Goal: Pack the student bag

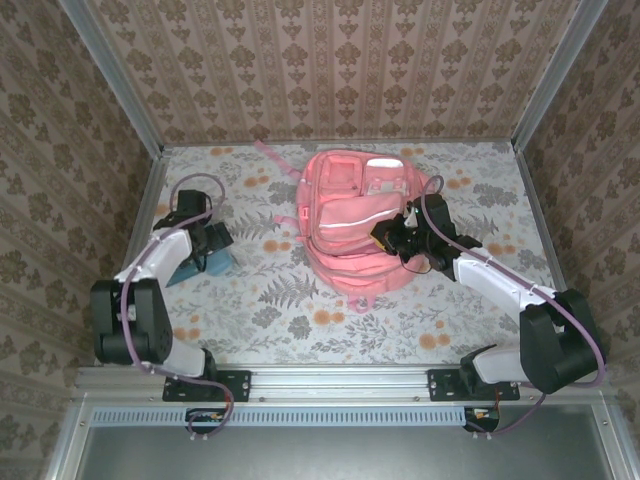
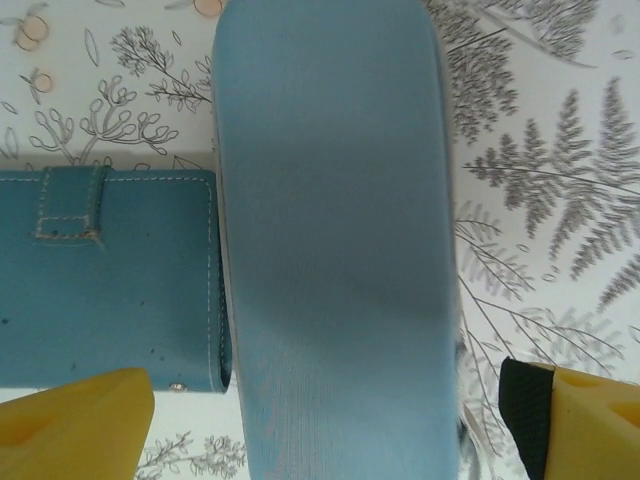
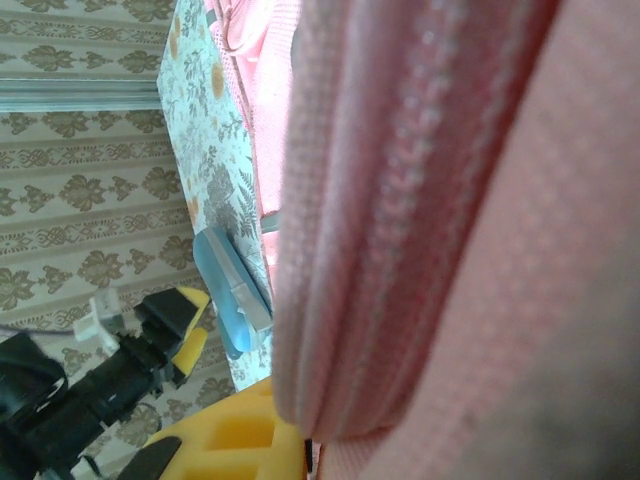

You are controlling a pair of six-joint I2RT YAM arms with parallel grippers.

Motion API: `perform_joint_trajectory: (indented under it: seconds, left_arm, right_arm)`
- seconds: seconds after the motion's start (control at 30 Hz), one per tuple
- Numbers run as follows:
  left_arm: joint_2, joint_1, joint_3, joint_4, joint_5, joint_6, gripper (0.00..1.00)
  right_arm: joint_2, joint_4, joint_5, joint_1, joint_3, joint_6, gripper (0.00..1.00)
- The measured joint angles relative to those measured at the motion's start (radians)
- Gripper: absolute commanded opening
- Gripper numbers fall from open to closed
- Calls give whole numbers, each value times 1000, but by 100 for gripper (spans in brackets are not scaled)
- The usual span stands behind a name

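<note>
1. Right gripper point(image 1: 393, 238) sits on the right flank of the student bag point(image 1: 345, 205), with a zip seam point(image 3: 400, 180) hard against its wrist camera. I cannot tell whether its fingers pinch the fabric. The biggest risk, as I judge it, is that a hold on only a thin fold lets the soft mouth slip free and sag shut when something should go in.
2. Left gripper point(image 2: 330, 425) is spread around the long blue object point(image 2: 335, 200), with both pads clear of it. Closing off-centre could skid or twist the object. A hold near one end of so long a thing may also let it droop.
3. A lesser risk is the teal book with a strap, which lies just beside the blue object's edge, perhaps touching. The nearer finger could catch or nudge it.
4. The bag lies on the table point(image 1: 300, 320) toward the far wall, well apart from the blue object. It is big, soft, pink and slumped. A pale stripe point(image 1: 345, 226) crosses its front, a white patch point(image 1: 383, 165) sits near the top, and a thin strap point(image 1: 272, 155) trails off to the far left.
</note>
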Motion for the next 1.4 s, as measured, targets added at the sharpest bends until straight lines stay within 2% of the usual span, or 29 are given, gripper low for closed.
perform_joint_trajectory:
  seconds: [0.2, 0.37, 0.53, 0.77, 0.93, 1.0, 1.2, 1.4]
  left_arm:
    - [148, 2, 85, -3, 8, 17, 65]
    - [163, -21, 98, -2, 24, 21, 63]
    - [159, -121, 90, -6, 41, 26, 63]
    - [79, -348, 17, -44, 78, -4, 70]
    - [28, -446, 6, -121, 108, -39, 84]
    - [6, -452, 11, -152, 105, -37, 91]
    - [-9, -425, 75, -181, 92, 11, 100]
    - [115, -370, 133, -179, 159, 110, 100]
  right_arm:
    - [0, 6, 0, 2, 0, 3, 3]
    - [0, 6, 0, 3, 0, 3, 4]
    - [0, 6, 1, 3, 0, 2, 4]
    - [0, 2, 4, 3, 0, -2, 4]
    - [-1, -9, 6, 3, 0, -5, 4]
    - [-2, -16, 9, 3, 0, -6, 4]
    - [-16, -17, 18, 3, -9, -5, 4]
    - [-17, -19, 20, 3, -13, -5, 4]
